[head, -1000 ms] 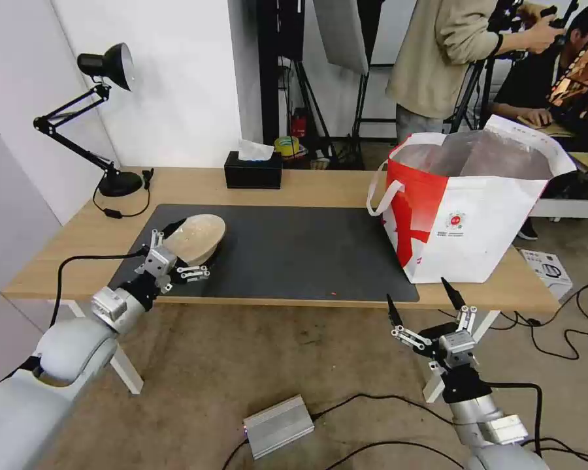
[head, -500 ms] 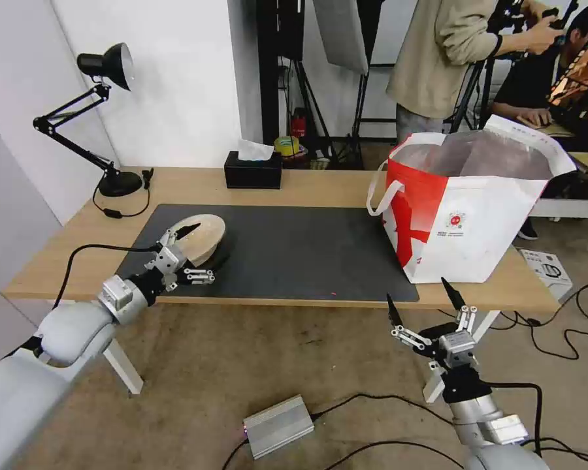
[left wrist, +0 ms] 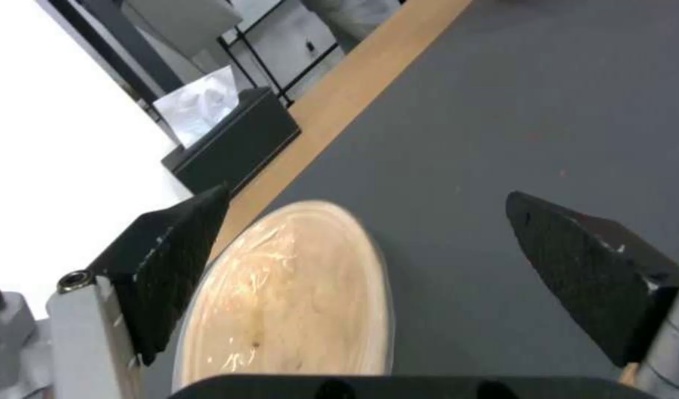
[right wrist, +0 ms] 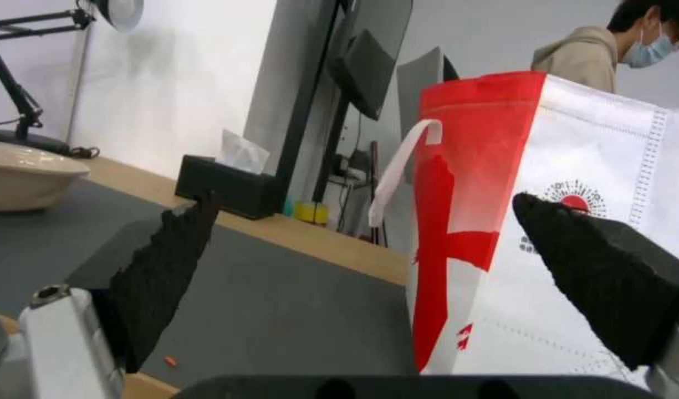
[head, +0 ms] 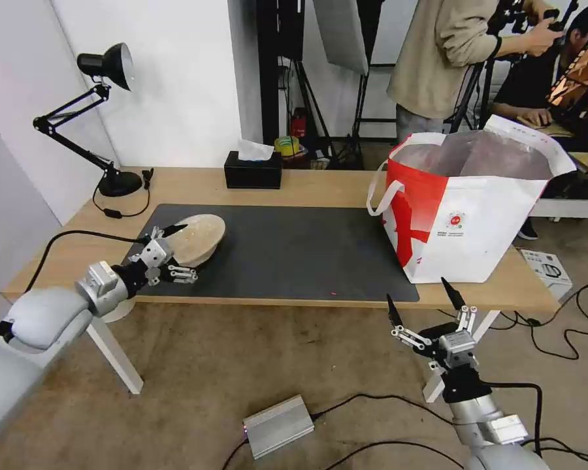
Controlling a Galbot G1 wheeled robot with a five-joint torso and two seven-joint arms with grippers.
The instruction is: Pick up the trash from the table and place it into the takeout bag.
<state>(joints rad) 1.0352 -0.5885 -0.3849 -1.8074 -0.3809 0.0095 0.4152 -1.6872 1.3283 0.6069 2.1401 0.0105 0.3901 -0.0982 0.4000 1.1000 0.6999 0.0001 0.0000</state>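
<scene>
On the table point(head: 307, 189)'s mat point(head: 294, 254), toward its left end, the shallow bowl point(head: 196, 238); behind, at the far edge, the tissue box point(head: 253, 171); far left, the desk lamp point(head: 104, 124); on the right end, beside the mat, the takeout bag point(head: 470, 209).

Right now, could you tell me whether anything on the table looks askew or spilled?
The shallow beige bowl sits level on the dark grey mat near the left gripper, whose fingers are open around its near edge. A tiny orange crumb lies by the mat's front edge. The red-and-white takeout bag stands upright.
</scene>
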